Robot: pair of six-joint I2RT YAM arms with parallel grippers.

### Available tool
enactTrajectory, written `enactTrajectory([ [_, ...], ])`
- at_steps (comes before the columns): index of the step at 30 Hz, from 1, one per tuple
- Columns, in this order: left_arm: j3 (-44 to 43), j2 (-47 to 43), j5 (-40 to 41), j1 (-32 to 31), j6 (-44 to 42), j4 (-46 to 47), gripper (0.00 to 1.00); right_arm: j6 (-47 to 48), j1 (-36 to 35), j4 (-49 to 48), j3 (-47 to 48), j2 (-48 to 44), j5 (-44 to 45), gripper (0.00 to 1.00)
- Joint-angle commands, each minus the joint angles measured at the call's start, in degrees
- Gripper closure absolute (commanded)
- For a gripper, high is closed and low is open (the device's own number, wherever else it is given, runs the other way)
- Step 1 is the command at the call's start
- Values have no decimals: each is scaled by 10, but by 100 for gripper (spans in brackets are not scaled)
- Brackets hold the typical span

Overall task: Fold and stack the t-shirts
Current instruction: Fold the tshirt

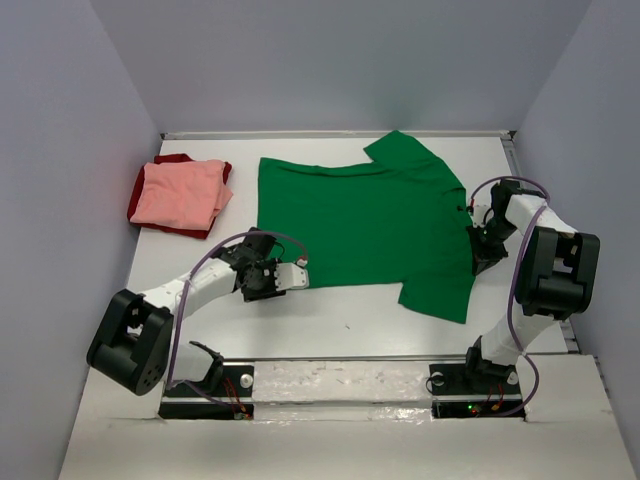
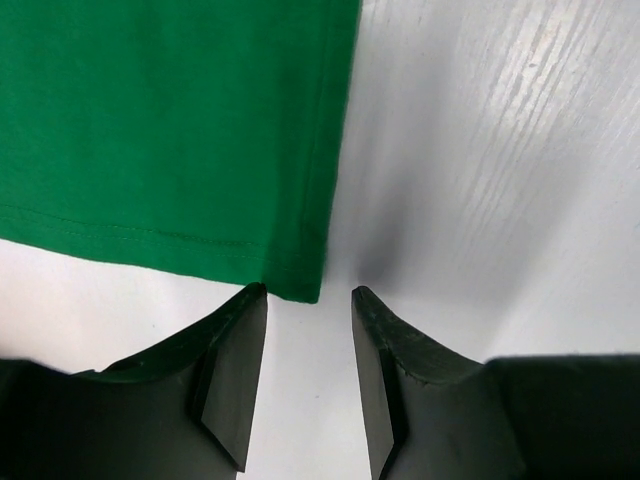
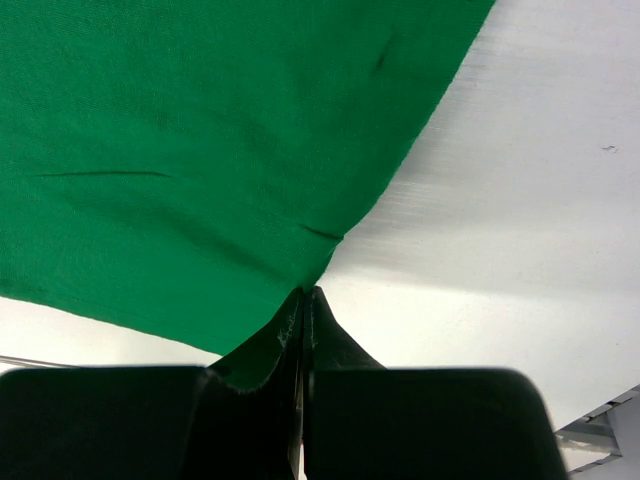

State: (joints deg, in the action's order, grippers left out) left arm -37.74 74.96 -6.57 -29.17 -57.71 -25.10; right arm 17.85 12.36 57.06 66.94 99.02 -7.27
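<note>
The green shirt (image 1: pixel 360 225) is spread flat on the tabletop (image 1: pixel 340 320), right of centre, and the pink shirt (image 1: pixel 180 195) is seen folded on top of the red shirt (image 1: pixel 172 159) at the far left. The right fingers (image 3: pixel 303 300) are pressed together on a small pinch of the green shirt's right-hand edge, with creases drawn in the cloth toward them. The left fingers (image 1: pixel 298 275) are held apart low over the tabletop, with the shirt's near left corner (image 2: pixel 300 282) just ahead of the gap between them and not yet gripped. The corner could easily be missed: so little cloth lies between the tips that bare tabletop might be closed on, or only the upper layer of the hem caught. If the right side were pulled or raised before the left hold is made, the shirt would probably be dragged sideways, the corner drawn out of reach and the spread cloth rumpled. The right pinch looks shallow and might slip under load, so that a skewed fold would result. The stack at the far left lies well apart and is judged to be at little risk.
</note>
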Motion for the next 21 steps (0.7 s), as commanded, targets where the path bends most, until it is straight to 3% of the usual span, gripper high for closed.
enactTrajectory([
  [1,13,-4,0,-1,-9,-7,49,3,2,10,12,-16,12,100],
  [8,43,5,14,-2,-2,57,46,1,2,7,4,-16,6,100],
  [13,42,15,11,-2,-3,62,49,1,2,6,3,-13,9,100],
  [21,38,14,-15,-2,-43,21,80,0,2,8,6,-15,8,100],
])
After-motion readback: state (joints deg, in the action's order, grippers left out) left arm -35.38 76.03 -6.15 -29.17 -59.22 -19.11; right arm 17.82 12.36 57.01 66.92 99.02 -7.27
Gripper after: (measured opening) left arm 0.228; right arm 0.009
